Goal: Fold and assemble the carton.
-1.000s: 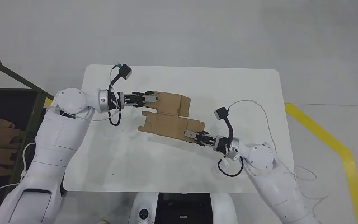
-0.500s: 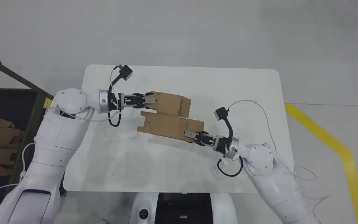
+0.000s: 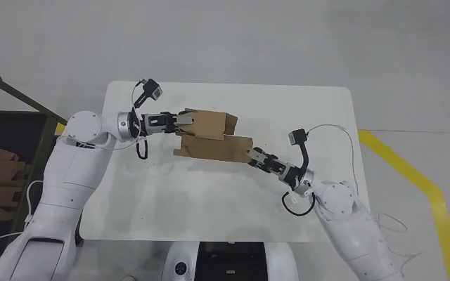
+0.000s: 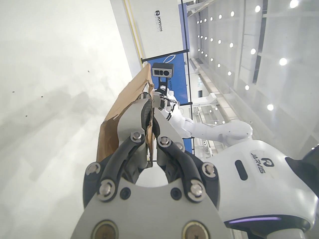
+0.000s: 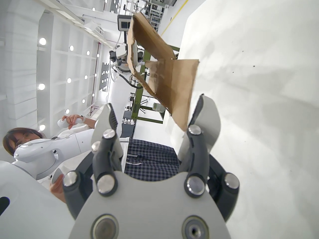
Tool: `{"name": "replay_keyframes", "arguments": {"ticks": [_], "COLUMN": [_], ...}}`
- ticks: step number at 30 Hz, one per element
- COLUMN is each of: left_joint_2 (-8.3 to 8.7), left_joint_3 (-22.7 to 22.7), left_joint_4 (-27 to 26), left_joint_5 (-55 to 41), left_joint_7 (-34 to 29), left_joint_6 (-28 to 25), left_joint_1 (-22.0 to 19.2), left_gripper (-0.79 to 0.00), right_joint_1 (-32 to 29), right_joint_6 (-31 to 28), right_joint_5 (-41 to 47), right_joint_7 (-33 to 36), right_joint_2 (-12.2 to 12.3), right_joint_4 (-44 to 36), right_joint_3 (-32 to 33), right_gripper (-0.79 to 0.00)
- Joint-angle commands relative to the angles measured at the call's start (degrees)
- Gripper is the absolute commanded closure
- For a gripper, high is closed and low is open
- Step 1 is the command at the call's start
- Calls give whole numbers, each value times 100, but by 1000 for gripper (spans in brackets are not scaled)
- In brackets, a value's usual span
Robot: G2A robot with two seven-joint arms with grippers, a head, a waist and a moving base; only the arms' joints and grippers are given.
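Note:
A partly opened brown carton [image 3: 211, 137] hangs tilted above the middle of the white table [image 3: 302, 112]. My left gripper [image 3: 188, 119] is shut on the carton's torn left edge, and in the left wrist view its fingers [image 4: 149, 115] clamp the carton [image 4: 119, 110]. My right gripper [image 3: 254, 154] is at the carton's right end. In the right wrist view the right gripper [image 5: 157, 118] is open, and a corner of the carton [image 5: 172, 83] comes down close to one of its fingers [image 5: 206, 115]. I cannot tell whether they touch.
The table's right half and its front strip are bare. A dark green frame [image 3: 28, 105] with cardboard stands off the table's left side. A yellow line [image 3: 401, 165] runs on the floor to the right.
The carton has lifted and swung toward the far side in the left gripper. The right arm has shifted right and farther back, from the carton's front edge to its right end.

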Motion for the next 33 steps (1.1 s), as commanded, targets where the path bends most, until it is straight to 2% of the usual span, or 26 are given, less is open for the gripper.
{"name": "replay_keyframes", "arguments": {"ticks": [1,6,10,11,14,19,28,33], "left_joint_2": [4,0,-10,-14,-24,-39,-70,-87], "left_joint_3": [-10,-9,34,52,106,268,410,478], "left_joint_4": [19,48,68,59,10,-111,-320,-308], "left_joint_5": [8,-168,-266,-288,-373,-223,-161,-240], "left_joint_7": [14,-3,-31,-46,-109,-135,-10,-59], "left_joint_6": [-19,4,-3,1,9,25,-64,-81], "left_joint_1": [13,95,163,181,239,346,424,443], "left_gripper": [0,0,0,0,0,0,0,0], "right_joint_1": [-60,-206,-103,-47,162,429,655,664], "right_joint_6": [-48,-254,-399,-440,-557,-554,-321,-253], "right_joint_5": [-75,91,755,887,1114,1312,1171,1067], "right_joint_7": [-18,11,277,369,639,753,780,798], "right_joint_2": [22,59,22,8,-30,-84,-107,-84], "right_joint_4": [-59,-305,-321,-324,-252,-140,112,159], "right_joint_3": [103,278,57,-33,-269,-519,-645,-558], "right_gripper": [-785,-785,-763,-733,-705,-763,-591,-594]}}
